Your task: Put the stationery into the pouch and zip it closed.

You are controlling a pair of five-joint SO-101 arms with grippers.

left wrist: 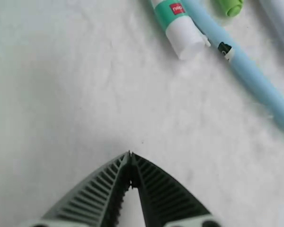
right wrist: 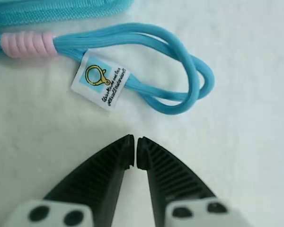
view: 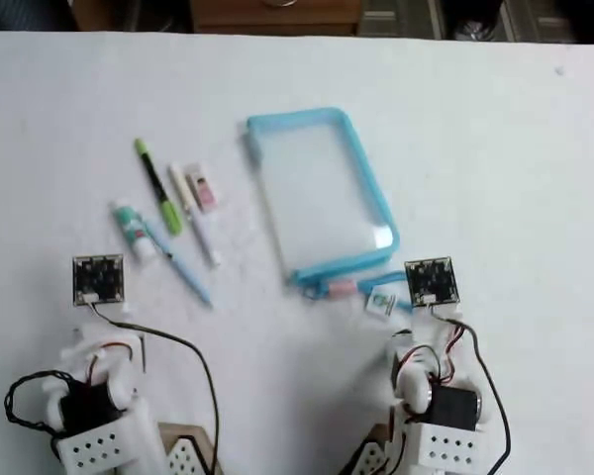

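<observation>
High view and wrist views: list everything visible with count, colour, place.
pouch: 1, clear with light blue edging, mid-table
strap: 1, blue, pink beads, white tag, pouch's near corner
highlighter: 1, green, left of pouch
white pen: 1, white, right of highlighter
pink item: 1, pink and white, beside white pen
glue stick: 1, white and green, leftmost
blue pen: 1, light blue, right of glue stick
table: 1, white
left gripper: 1, dark, shut, near glue stick
right gripper: 1, black, shut, by strap
</observation>
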